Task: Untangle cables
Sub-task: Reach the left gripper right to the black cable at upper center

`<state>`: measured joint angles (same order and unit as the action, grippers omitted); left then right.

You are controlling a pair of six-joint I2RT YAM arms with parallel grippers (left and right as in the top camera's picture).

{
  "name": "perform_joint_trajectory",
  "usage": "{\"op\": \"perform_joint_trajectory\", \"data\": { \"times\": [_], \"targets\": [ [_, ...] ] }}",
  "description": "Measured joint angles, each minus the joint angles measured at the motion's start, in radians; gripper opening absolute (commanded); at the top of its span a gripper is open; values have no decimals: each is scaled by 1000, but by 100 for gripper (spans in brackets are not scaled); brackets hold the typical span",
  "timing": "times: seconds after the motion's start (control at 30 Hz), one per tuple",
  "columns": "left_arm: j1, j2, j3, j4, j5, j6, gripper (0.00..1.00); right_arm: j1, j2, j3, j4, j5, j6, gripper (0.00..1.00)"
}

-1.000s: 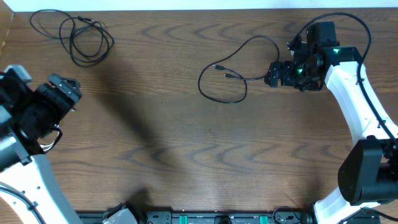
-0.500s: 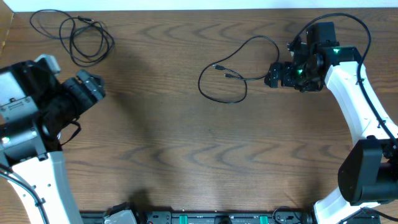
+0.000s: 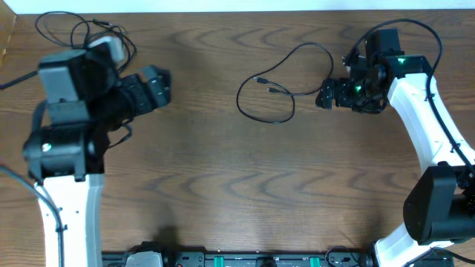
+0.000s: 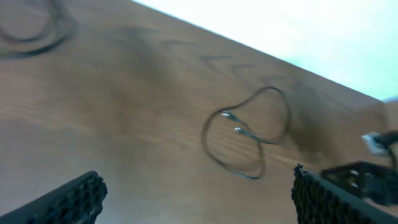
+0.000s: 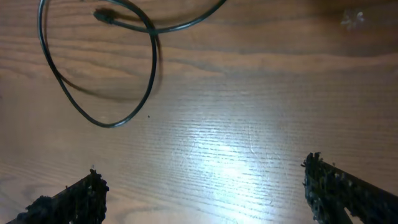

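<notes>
Left tool swings in from the left edge, released; right tool released too, bare surface around the cable loop.

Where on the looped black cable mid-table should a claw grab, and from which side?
Probably the loop's lower arc on the black cable, from straight above: it lies flat as one lone strand, away from the crossing and end plugs.

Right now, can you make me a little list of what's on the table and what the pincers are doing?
table: brown wood
middle cable: one black loop, two plugs showing
corner cables: black tangle, partly hidden by left arm
left pincer: open, empty
right pincer: open, empty, beside the middle cable
</notes>
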<state>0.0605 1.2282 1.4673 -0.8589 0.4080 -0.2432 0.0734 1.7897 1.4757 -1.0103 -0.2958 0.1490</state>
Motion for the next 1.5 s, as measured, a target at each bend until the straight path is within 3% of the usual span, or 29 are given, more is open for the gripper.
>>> {"op": "perform_joint_trajectory", "data": {
  "times": [0.33, 0.7, 1.1, 1.5],
  "targets": [
    [-154, 163, 0, 109, 26, 1, 99, 0, 0, 0, -3, 0, 0, 99],
    [-349, 431, 3, 216, -146, 21, 99, 0, 0, 0, -2, 0, 0, 99],
    [-427, 690, 283, 218, -179, 147, 99, 0, 0, 0, -2, 0, 0, 99],
    [-459, 895, 303, 367, -182, 330, 98, 0, 0, 0, -4, 0, 0, 99]
  ]
}}
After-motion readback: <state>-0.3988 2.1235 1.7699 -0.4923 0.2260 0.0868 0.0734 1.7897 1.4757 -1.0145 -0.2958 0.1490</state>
